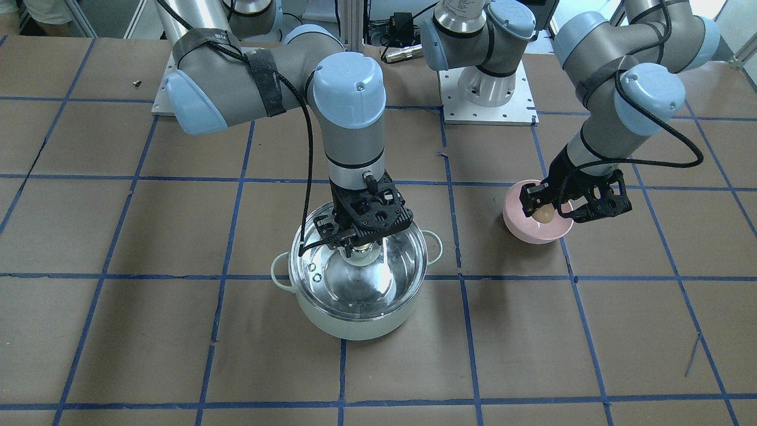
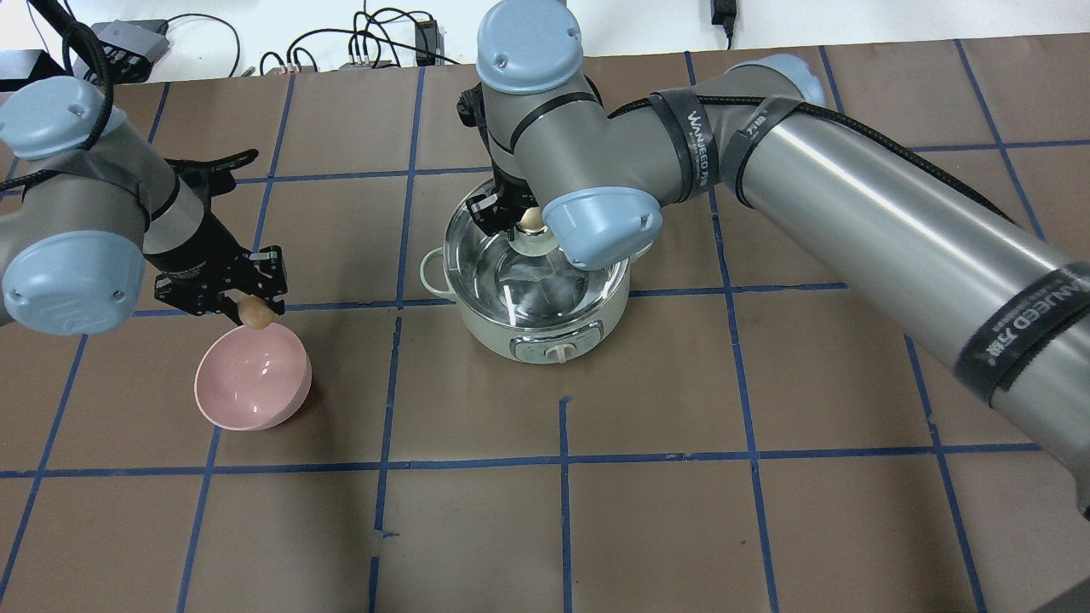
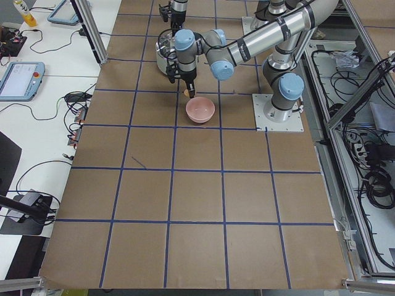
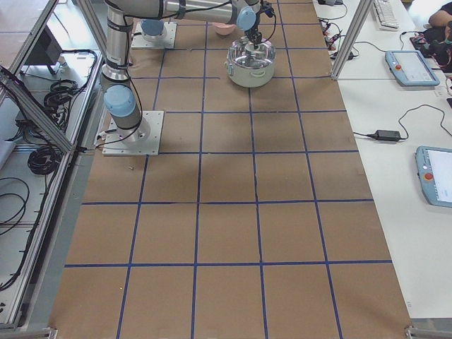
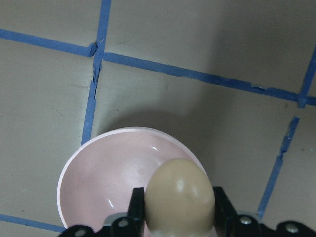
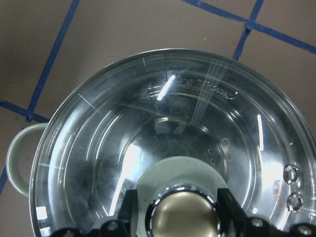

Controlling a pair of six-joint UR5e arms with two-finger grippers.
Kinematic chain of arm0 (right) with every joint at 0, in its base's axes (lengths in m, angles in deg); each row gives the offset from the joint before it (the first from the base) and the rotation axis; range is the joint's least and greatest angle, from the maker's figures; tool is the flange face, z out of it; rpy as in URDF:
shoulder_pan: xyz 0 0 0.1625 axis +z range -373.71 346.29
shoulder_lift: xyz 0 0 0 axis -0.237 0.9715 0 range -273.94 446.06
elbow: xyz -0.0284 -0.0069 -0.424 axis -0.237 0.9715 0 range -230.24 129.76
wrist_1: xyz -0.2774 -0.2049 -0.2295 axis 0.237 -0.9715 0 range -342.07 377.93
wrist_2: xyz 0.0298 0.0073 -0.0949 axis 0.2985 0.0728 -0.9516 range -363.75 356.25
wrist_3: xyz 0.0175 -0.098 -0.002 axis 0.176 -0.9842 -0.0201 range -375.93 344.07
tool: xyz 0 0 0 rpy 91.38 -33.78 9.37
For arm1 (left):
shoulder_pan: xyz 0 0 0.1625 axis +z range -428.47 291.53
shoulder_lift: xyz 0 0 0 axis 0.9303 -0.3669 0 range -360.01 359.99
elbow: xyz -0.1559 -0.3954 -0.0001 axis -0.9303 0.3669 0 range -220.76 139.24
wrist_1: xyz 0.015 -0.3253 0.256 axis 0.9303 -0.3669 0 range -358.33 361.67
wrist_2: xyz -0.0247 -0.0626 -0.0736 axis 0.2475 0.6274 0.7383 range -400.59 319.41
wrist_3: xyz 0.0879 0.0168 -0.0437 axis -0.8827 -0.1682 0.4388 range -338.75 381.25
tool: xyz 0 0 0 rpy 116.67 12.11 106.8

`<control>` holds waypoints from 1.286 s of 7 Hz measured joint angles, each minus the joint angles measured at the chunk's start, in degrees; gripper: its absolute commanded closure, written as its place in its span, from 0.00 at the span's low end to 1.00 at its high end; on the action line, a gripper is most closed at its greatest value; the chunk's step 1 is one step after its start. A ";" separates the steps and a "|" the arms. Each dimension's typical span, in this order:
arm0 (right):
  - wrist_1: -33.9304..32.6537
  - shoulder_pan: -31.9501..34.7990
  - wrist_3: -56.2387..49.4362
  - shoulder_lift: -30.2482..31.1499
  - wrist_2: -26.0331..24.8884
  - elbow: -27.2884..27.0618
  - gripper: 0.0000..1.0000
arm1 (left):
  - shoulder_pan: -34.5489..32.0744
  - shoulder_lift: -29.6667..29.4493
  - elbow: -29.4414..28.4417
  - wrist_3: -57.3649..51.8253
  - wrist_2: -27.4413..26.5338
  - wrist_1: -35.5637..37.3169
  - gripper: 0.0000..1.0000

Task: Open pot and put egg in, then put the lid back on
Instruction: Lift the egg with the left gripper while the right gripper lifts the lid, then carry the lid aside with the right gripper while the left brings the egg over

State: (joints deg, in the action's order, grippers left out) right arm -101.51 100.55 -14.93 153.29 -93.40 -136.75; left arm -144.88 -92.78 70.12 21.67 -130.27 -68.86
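The mint-green pot (image 1: 349, 322) stands mid-table, also in the overhead view (image 2: 511, 336). The glass lid (image 1: 331, 278) covers it; it rests on the rim. My right gripper (image 1: 361, 248) is part open around the lid's knob (image 6: 185, 217), a finger on each side. My left gripper (image 1: 550, 212) is shut on the tan egg (image 2: 255, 314) and holds it just above the pink bowl (image 2: 251, 379). The egg (image 5: 180, 197) fills the lower part of the left wrist view.
The pink bowl (image 1: 535, 234) holds nothing and sits about one grid square from the pot, on the robot's left. The table is brown with blue tape lines (image 1: 461, 278). The arm bases (image 1: 488, 89) stand at the robot's edge.
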 measured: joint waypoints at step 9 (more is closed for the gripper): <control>16.82 -7.63 -1.58 7.11 -2.75 6.09 0.97 | -9.02 1.08 -7.52 2.48 4.76 -4.71 0.84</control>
State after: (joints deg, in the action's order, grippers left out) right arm -84.70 92.91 -16.51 160.40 -96.15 -130.66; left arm -153.90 -91.70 62.60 24.15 -125.51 -73.57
